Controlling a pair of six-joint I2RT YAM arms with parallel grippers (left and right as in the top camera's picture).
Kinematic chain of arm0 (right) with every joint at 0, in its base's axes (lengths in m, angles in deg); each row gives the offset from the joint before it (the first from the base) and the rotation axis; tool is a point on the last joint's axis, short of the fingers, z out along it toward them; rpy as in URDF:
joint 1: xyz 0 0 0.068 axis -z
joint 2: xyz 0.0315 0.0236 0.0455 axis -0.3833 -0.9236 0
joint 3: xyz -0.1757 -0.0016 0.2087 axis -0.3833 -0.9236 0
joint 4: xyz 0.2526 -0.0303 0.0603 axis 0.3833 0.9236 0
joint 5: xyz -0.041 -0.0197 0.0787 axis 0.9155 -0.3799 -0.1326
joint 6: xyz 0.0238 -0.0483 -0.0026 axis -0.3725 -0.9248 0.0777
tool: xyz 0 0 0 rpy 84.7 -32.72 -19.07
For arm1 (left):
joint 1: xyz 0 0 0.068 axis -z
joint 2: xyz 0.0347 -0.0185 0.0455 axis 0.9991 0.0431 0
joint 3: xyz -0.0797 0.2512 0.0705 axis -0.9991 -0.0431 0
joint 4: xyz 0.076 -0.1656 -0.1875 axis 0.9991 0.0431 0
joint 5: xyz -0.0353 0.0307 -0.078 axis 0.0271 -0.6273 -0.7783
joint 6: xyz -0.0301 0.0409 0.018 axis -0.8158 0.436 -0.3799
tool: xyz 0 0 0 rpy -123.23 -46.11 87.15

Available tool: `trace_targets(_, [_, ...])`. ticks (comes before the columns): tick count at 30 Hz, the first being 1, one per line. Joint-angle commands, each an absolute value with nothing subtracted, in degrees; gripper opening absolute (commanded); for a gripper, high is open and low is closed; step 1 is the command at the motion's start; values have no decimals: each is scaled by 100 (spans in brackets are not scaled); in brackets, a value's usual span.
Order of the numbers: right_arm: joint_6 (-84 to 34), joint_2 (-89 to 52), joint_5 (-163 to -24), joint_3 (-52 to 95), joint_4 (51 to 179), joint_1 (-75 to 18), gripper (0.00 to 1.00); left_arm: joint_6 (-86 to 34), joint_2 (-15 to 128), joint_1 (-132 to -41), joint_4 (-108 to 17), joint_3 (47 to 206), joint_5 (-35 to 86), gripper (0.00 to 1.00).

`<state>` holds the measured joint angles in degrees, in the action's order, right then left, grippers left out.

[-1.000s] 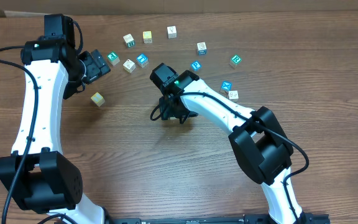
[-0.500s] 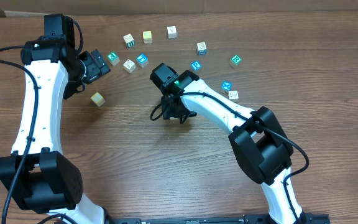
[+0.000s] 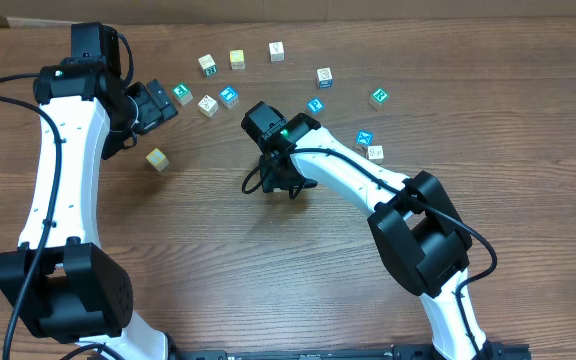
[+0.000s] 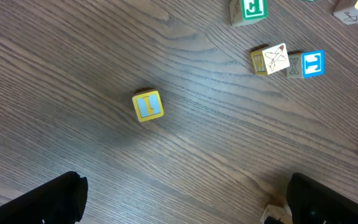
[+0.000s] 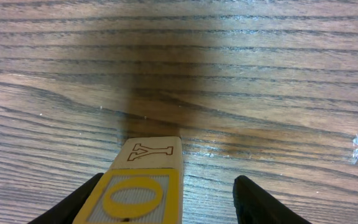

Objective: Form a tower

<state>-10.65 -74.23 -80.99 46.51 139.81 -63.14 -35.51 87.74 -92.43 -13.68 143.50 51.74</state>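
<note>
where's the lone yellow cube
Overhead view, left side: the yellow cube sits alone, just right of the left arm.

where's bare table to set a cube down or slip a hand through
Widest bare patch: the near table between the left arm and right arm, this side of the yellow cube and right gripper. Also bare: right of the right arm. Crowded: the far strip of loose cubes by the left gripper.
</note>
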Motion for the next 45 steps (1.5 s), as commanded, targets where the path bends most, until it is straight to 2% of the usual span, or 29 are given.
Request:
trace_targets(1, [-1045, -7222, -8042, 4625, 13959, -6336, 60, -3439, 8842, -9235, -1355, 14352, 5211, 100])
trace_targets(13, [-1045, -7235, -8042, 4625, 13959, -6336, 60, -3439, 8842, -9235, -1355, 14352, 5211, 100])
trace_targets(15, [-1043, -7250, -8042, 4625, 13959, -6336, 56, -3439, 8842, -9235, -1355, 14352, 5211, 99])
trace_targets(17, [-1045, -7272, -8042, 4625, 13959, -6336, 47, -3439, 8842, -9235, -1355, 14352, 5211, 99])
trace_targets(22, [-1045, -7281, -8044, 4625, 13961, -6336, 39, -3439, 8842, -9235, -1355, 14352, 5211, 100])
trace_targets(27, [-1041, -7281, -8049, 4625, 13961, -6336, 37, -3439, 8842, -9235, -1355, 14352, 5211, 100])
trace_targets(34, [-888, -7281, -8060, 4625, 13959, -6336, 25, -3439, 8842, -9235, -1355, 14352, 5211, 100])
trace_targets(39, [-719, -7281, -8044, 4625, 13964, -6336, 21, -3439, 8842, -9235, -1355, 14352, 5211, 100])
trace_targets(45, [-721, -7281, -8042, 4625, 14012, -6336, 20, -3439, 8842, -9235, -1355, 14352, 5211, 100])
